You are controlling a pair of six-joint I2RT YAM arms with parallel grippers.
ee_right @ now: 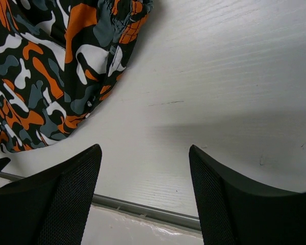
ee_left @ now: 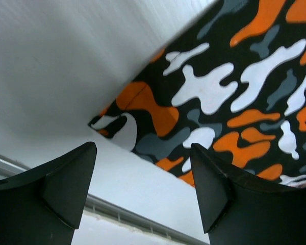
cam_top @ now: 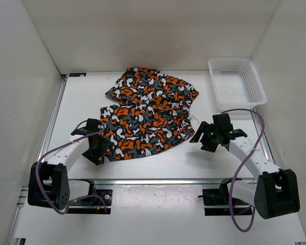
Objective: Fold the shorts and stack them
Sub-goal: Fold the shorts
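Fig.: L gripper [ee_left: 143,148] & R gripper [ee_right: 145,149] wide open, empty; pinch shorts [cam_top: 148,115] corners evenly before folding.

The shorts [cam_top: 148,120] are soft matt cloth, printed and lightly creased. The table [cam_top: 168,163] is white and smooth — faintly grained close up, with a dull sheen. A rail [cam_top: 158,181] of pale metal edges its near side. The far-right basket [cam_top: 237,81] is white plastic mesh. The right gripper [ee_right: 145,153] has matt black fingers [ee_right: 66,199] with a fine woven texture; those of the left gripper [ee_left: 143,150] look smooth.
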